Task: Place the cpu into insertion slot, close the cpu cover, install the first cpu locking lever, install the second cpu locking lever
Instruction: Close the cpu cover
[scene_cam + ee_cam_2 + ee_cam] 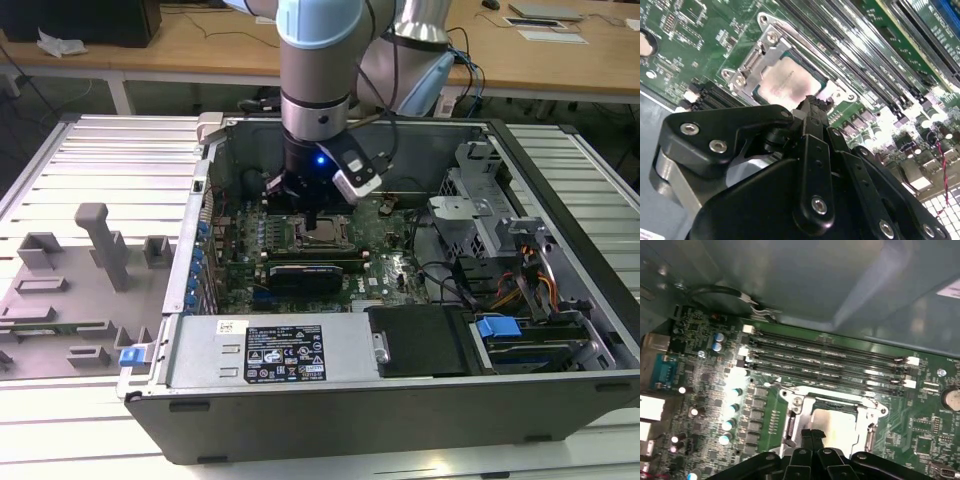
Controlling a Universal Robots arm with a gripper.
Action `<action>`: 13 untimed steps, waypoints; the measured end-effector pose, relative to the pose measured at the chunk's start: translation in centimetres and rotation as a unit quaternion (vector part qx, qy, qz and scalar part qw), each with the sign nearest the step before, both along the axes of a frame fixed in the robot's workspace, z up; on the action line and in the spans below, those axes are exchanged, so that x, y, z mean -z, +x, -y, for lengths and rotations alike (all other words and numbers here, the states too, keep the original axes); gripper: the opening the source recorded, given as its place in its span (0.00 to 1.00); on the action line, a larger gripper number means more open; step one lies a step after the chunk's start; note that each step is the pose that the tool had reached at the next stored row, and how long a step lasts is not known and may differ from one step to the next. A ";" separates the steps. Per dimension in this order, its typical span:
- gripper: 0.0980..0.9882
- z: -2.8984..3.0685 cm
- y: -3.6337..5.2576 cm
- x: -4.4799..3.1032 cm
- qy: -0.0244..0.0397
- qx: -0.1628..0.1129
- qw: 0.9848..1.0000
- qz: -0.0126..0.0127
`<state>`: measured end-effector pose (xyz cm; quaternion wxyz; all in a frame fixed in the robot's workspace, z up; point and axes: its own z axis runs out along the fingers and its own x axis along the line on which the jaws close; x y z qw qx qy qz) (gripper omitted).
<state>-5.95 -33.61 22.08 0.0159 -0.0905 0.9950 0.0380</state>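
A slatted metal table [90,150] carries an open computer case [400,415], its inside facing up. In the exterior view, grey fixture blocks [100,240] stand on the table at nine o'clock from the case. The arm [315,70] reaches down into the case from twelve o'clock. Inside, the green motherboard [395,270] covers the floor, with a labelled power supply box [270,350] at its six o'clock and a metal drive cage [480,195] at its three o'clock. A long black expansion card [305,272] lies at six o'clock from the insertion slot [338,238], which sits toward ten o'clock from the case's middle. Four long memory slots [825,357] run side by side just beside the socket. The cpu cover [765,52] lies flat over the socket, and the cpu [782,82] rests inside, its silvery face showing through the cover's window. A thin silvery bar [815,57] runs along the cover's edge on the memory-slot side. The gripper [812,101] hangs directly over the socket with its black fingers [805,437] drawn together, nothing visible between them. The tips sit at the edge of the chip's face, and it cannot be told whether they touch it.
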 end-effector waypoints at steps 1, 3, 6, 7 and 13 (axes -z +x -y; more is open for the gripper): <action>0.01 0.01 0.33 0.00 0.000 0.000 1.000 -0.002; 0.01 0.02 0.97 0.00 -0.002 0.000 1.000 -0.007; 0.01 0.02 1.34 -0.06 -0.015 0.001 1.000 -0.015; 0.01 0.03 1.38 -0.17 -0.018 0.001 1.000 -0.015; 0.01 0.02 1.67 -0.46 -0.018 0.012 1.000 -0.016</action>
